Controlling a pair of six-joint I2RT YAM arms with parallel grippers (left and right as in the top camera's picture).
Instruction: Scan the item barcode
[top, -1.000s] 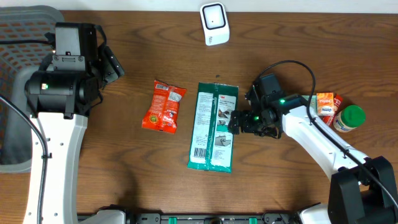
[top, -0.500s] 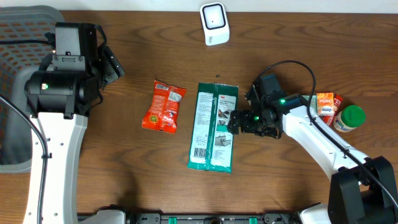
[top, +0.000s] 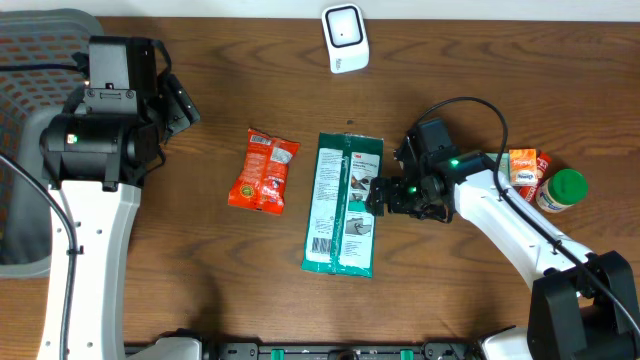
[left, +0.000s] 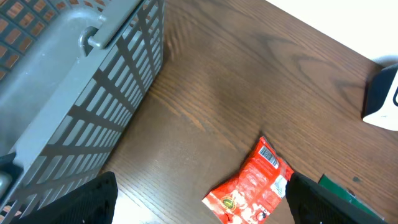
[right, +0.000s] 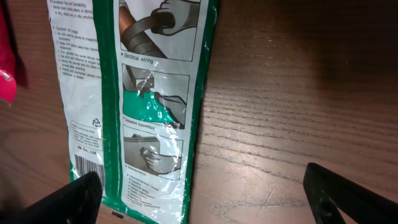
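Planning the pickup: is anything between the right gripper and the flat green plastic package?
Nothing visible does. The open right gripper hangs over the right edge of the flat green plastic package.

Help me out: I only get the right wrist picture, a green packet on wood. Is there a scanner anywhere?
Observer: Likely yes: a white device stands farther back, beyond the green packet.
Operator: What is the red sliver on my left edge?
Observer: A red snack pouch, lying flat beside the packet, not touching it.
Operator: Anything else around?
Observer: A green-lidded jar and a small orange box sit together off to the right.
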